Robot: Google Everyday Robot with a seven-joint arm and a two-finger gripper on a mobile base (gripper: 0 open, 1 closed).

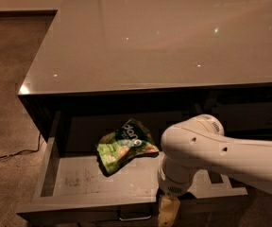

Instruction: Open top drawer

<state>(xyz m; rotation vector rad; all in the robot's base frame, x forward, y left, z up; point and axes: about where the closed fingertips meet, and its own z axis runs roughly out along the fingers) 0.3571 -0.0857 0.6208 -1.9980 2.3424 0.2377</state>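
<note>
Top drawer (79,179): stands open, drawn out from under the table top, directly beside and behind the end effector (168,212). Its grey floor is scuffed, with marks to the left of the end effector. The drawer's front rim runs along the lower edge of the view, and the end effector sits against that rim, hanging over the front panel.

Handle (135,217): small metal bar on the front panel, just left of the end effector and apart from it.

End effector: only a pale tan part shows below the white wrist. Whether it is apart, together or clamped on anything cannot be told.

Arm (230,157): white, entering from the right and crossing above the drawer's right half.

Snack bag (124,145): green, crumpled, lying on the drawer floor behind and left of the end effector, towards the back wall.

Table (164,37): glossy grey top, behind and above the end effector, with light spots reflected.

Floor (6,89): brown carpet well to the left; a thin cable (11,155) lies on it.
</note>
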